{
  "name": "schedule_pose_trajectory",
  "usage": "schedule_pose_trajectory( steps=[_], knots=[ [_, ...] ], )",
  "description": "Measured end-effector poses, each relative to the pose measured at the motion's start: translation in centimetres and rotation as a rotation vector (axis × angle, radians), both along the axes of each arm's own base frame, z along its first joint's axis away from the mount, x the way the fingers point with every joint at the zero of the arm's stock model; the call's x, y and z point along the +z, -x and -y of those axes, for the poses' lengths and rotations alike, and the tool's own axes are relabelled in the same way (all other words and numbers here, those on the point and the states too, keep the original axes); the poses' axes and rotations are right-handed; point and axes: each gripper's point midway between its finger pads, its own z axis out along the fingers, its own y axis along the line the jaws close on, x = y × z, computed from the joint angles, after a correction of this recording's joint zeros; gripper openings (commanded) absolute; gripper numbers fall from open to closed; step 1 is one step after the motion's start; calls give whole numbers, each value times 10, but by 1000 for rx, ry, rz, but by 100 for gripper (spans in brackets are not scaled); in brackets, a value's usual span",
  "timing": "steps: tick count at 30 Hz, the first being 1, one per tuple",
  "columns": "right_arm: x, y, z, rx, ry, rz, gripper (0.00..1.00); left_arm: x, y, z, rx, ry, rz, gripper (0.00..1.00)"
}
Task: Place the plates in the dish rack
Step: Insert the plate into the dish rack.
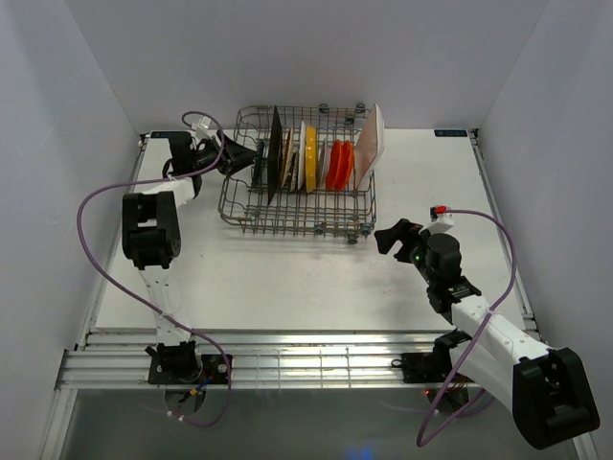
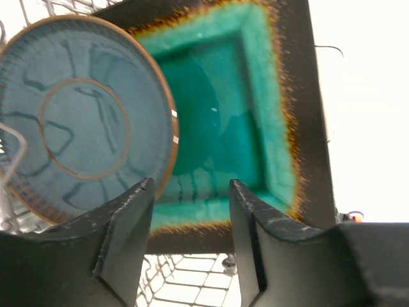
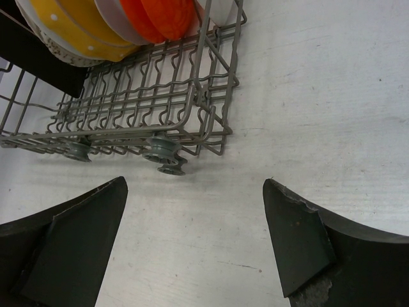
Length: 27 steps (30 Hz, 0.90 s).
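Right gripper (image 3: pixel 195 185) near front right corner of dish rack (image 1: pixel 297 218): jaws wide, empty. Plates (image 1: pixel 316 158) stand on edge in row along rack. Left gripper (image 2: pixel 190 185) at rack's left end, nearer arm: jaws parted, holding nothing. Round dark teal plate (image 2: pixel 83 121) and square teal plate (image 2: pixel 236 102) upright just beyond fingertips, faces toward jaws.

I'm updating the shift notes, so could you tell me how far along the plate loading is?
Nearly done: plates stand in the dish rack, none visible on the table. The left gripper is open at the square teal plate; the right gripper is open and empty. Nothing seems left.
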Motion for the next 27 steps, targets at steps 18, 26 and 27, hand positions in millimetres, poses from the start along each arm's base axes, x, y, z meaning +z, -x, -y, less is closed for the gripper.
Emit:
schedule_pose_trajectory(
  steps=[18,26,27],
  knots=[
    [1,0,0,0,2,3,90,21,17,-31,113,20,22,98],
    [11,1,4,-11,9,42,90,50,18,-41,179,7,79,98],
    [14,1,4,-12,10,52,90,54,19,-42,190,6,84,98]
  ],
)
